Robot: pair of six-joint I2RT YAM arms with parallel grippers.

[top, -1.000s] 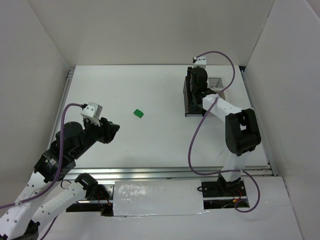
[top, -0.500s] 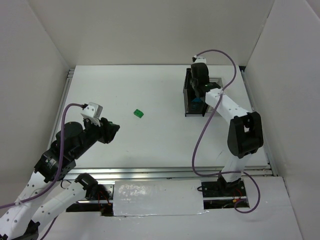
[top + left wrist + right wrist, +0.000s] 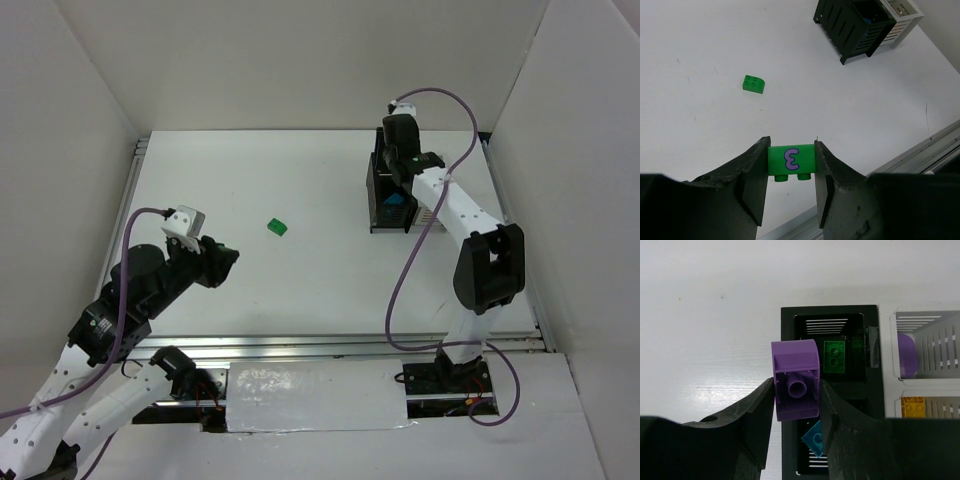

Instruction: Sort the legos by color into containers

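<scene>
Legos (image 3: 754, 84): left claw (image 3: 791, 150) pinches a marked green lego (image 3: 790, 160) over the table's (image 3: 300, 290) left side; a loose green lego (image 3: 277, 227) lies mid-table. By the far-right corner, black containers (image 3: 787, 340) hold a green brick (image 3: 834, 356) and a teal brick (image 3: 815, 439), white containers (image 3: 887, 390) a purple piece (image 3: 906, 356) and a yellow piece (image 3: 912, 407). Right claw (image 3: 796, 390) pinches a purple lego (image 3: 796, 386) above the black ones.
</scene>
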